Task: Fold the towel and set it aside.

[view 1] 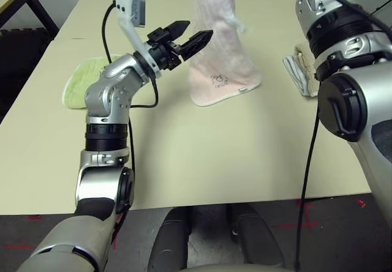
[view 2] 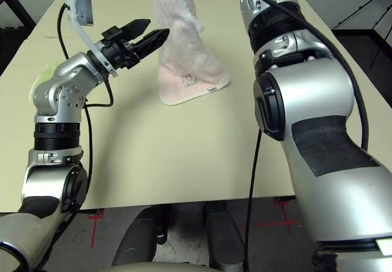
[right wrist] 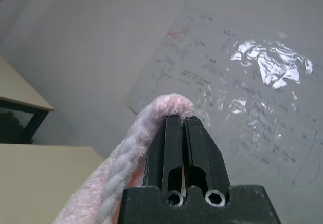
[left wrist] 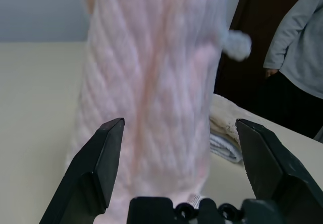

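The pale pink terry-cloth towel with white scalloped trim hangs in a long, gathered column from above the cream tabletop. Its lower end fans out and rests on the table, where a small dark embroidered figure with lettering faces up near the hem. The cloth is twisted into soft diagonal folds along its length, and a white trim corner sticks out from its side partway up.

The right gripper has its 2 black fingers pressed together on the towel's top edge, with pink pile bulging over the fingertips. It is lifted high, with a whiteboard covered in writing behind it.

The left gripper hovers just beside the hanging column, on the robot's left of it, its 2 fingers spread wide with nothing between them. In the left wrist view the towel hangs directly ahead, between the spread fingers.

A lime-green folded towel lies on the table at the robot's left, partly behind the left arm. A beige folded towel with a white edge lies at the right, partly hidden by the right arm. A person in a grey sleeve stands beyond the table.
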`<move>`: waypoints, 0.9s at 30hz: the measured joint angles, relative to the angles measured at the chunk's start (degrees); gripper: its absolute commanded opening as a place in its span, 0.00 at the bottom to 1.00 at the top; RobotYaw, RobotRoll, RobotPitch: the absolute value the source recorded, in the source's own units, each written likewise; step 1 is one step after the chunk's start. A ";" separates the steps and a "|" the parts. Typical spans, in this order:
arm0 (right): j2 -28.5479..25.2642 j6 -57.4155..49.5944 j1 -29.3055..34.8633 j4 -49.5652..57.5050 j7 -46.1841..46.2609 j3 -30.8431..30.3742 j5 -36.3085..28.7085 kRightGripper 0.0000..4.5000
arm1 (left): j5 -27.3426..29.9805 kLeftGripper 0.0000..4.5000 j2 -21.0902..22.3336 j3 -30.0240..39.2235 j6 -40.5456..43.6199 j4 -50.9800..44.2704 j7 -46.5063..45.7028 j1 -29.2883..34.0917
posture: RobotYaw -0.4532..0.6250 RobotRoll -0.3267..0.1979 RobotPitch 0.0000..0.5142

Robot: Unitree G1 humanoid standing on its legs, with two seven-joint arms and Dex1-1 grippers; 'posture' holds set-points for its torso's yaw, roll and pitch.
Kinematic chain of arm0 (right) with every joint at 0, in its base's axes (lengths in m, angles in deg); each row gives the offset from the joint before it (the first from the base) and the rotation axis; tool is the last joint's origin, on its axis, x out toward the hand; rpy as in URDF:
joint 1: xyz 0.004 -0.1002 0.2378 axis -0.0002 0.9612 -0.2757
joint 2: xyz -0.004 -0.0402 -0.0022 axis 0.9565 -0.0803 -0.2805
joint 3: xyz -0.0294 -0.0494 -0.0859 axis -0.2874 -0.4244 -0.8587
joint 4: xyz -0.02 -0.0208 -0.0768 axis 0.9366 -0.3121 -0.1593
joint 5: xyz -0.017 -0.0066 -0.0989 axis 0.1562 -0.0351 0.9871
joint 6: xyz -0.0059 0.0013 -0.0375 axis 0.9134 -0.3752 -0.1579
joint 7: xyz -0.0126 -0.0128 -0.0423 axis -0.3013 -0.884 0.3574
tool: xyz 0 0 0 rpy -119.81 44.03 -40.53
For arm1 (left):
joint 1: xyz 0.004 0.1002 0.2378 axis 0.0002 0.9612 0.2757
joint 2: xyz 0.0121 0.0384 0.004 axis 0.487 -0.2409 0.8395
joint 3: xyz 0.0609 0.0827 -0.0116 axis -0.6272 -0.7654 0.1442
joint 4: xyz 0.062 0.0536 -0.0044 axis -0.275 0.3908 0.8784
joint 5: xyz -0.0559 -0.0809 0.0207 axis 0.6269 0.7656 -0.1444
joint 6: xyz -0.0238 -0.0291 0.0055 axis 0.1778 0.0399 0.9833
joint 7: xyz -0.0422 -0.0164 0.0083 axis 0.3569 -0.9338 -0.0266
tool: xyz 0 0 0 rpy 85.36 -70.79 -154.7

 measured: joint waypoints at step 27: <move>1.89 -5.19 2.15 -0.69 -0.67 -0.81 0.68 0.01 | 3.39 1.00 -20.34 4.47 18.51 -1.72 -34.32 -13.19 | 0.49 0.62 0.29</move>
